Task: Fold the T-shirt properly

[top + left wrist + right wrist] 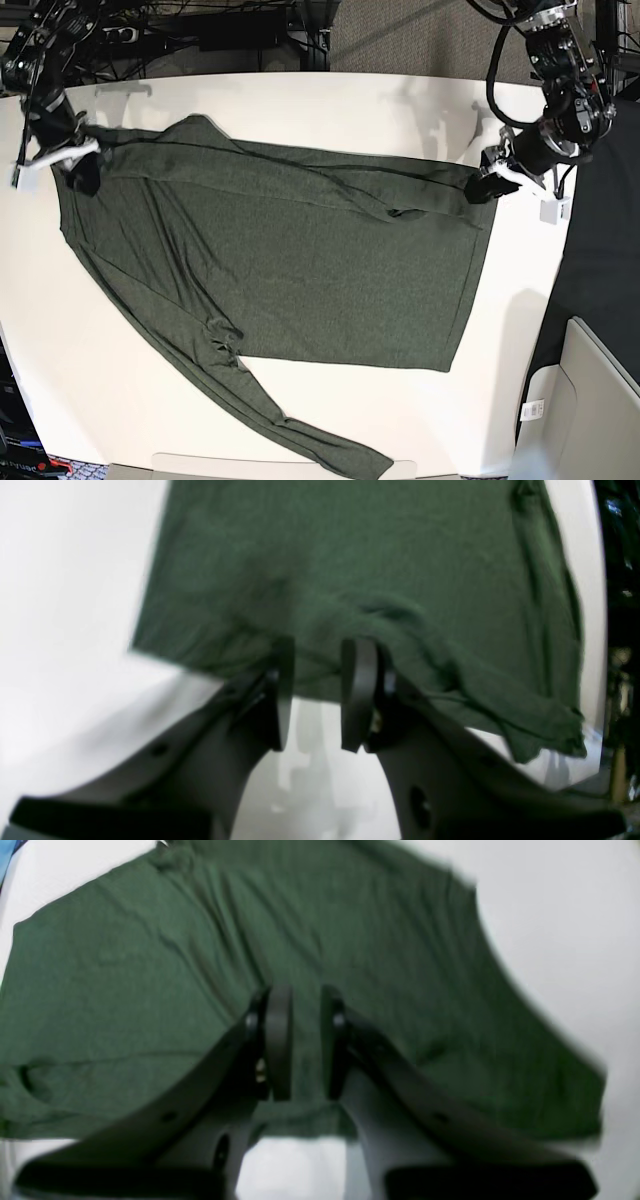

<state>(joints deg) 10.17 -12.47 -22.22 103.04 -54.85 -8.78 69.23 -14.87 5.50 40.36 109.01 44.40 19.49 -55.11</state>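
Dark olive-green long-sleeved knit T-shirt (290, 260) spread flat across white table (330, 100), one sleeve trailing toward near table edge. Left gripper (316, 647) hovering above hem at one end, nothing held between part-open black fingers (356, 690). Right gripper (300, 1005) at opposite end, narrow-set fingers (278, 1040) over cloth; grip there impossible to tell.

Both wrist views blurred throughout.

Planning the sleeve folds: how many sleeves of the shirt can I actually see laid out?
1: a sleeve trails to the near edge of the table. The T-shirt may hide the other, folded along its far edge.
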